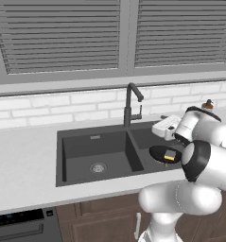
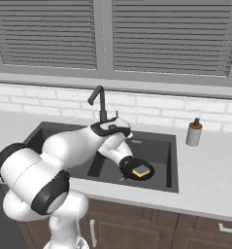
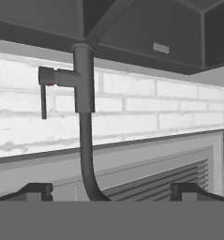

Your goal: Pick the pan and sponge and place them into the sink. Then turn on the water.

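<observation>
The black pan (image 1: 160, 152) (image 2: 131, 168) lies in the right basin of the dark grey sink (image 1: 61, 156) (image 2: 172, 160), near its front wall. The sponge (image 1: 169, 155) (image 2: 141, 170) rests inside the pan. My gripper (image 3: 111, 191) (image 1: 160, 125) hovers above the right basin, just right of the tall dark faucet (image 1: 130, 105) (image 2: 101, 104) (image 3: 84, 93), and points at it. The fingertips (image 3: 36, 190) stand wide apart, open, with nothing between them. The hand view is rolled upside down; the faucet's side handle (image 3: 46, 79) sits close ahead. The water is out of view.
A beige soap dispenser (image 1: 208, 105) (image 2: 194, 132) stands on the counter right of the sink. White brick backsplash and shuttered windows rise behind the faucet. My arm's elbow arches over the sink's front edge. The left basin holds just its drain (image 1: 98, 167).
</observation>
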